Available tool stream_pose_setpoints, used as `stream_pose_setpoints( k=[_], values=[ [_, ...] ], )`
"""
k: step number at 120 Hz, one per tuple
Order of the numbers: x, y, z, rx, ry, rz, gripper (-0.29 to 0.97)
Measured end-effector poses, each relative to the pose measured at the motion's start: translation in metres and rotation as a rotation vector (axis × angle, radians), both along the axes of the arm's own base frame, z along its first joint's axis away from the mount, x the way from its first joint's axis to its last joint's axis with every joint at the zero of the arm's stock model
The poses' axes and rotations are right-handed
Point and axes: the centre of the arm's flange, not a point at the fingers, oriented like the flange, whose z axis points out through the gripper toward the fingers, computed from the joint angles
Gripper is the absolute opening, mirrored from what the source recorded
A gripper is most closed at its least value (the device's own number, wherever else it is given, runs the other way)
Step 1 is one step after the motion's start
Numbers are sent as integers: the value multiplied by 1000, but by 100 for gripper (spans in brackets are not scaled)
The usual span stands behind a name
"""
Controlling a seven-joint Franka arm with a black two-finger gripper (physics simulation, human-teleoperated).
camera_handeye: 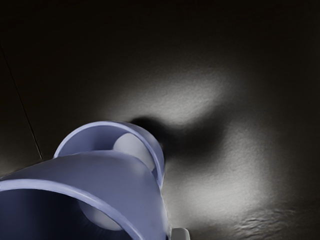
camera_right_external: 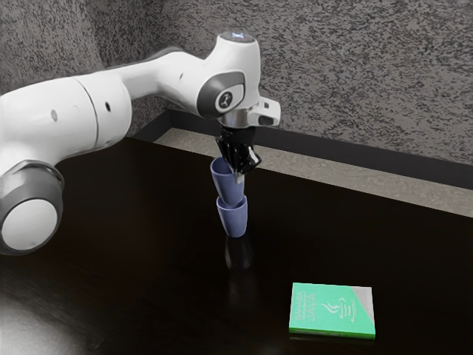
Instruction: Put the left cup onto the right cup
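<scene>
Two cups stacked at the centre of the desk (camera_right_external: 111, 214), both smooth, matte, violet-blue and tapering toward the base. The lower cup (camera_right_external: 235, 219) stands upright on the dark surface, which is glossy enough to throw back a dim reflection just beneath it. The upper cup (camera_right_external: 222, 181) has its base down inside the lower one's mouth and it's tipped, its open rim leaning toward eleven o'clock.

The gripper (camera_right_external: 239, 164), black with slim fingers, is pinching the upper cup's wall at the rim, on its two o'clock side, so it is closed on that cup. The white arm (camera_right_external: 111, 96), rounded and glossy with grey joint caps, sweeps in from nine o'clock, and the hand points almost straight down over the stack.

From the wrist camera, the upper cup (camera_handeye: 100, 175) curves large right under the hand, with a thin lip and a dark blue interior. The lower cup (camera_handeye: 90, 132) shows its rim just past it. The desk (camera_handeye: 235, 165) has a soft sheen there, with a dark shadow spreading from the cups.

At four o'clock from the stack, well apart, a flat green book (camera_right_external: 332, 310) with a pale corner lies on the desk. Behind it all stands a rough, speckled grey wall (camera_right_external: 355, 66).
</scene>
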Motion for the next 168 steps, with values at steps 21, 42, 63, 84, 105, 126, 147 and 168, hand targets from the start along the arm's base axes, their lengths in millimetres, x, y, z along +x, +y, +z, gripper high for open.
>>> stream_pose_setpoints(
  k=[21, 42, 63, 84, 105, 126, 147, 168],
  values=[
    [5, 10, -13, 5, 16, 18, -10],
    [10, 9, -21, 0, 17, 20, -10],
    [16, 9, -35, -3, 29, 23, -5],
    [16, 9, -37, -14, 36, 24, 29],
    [9, 4, -3, -33, 3, 17, 51],
    [-12, -2, 53, -58, -40, 3, 60],
    [-53, 2, 85, -63, -30, -3, 65],
    [-87, 18, 116, -63, -27, 14, 66]
  ],
)
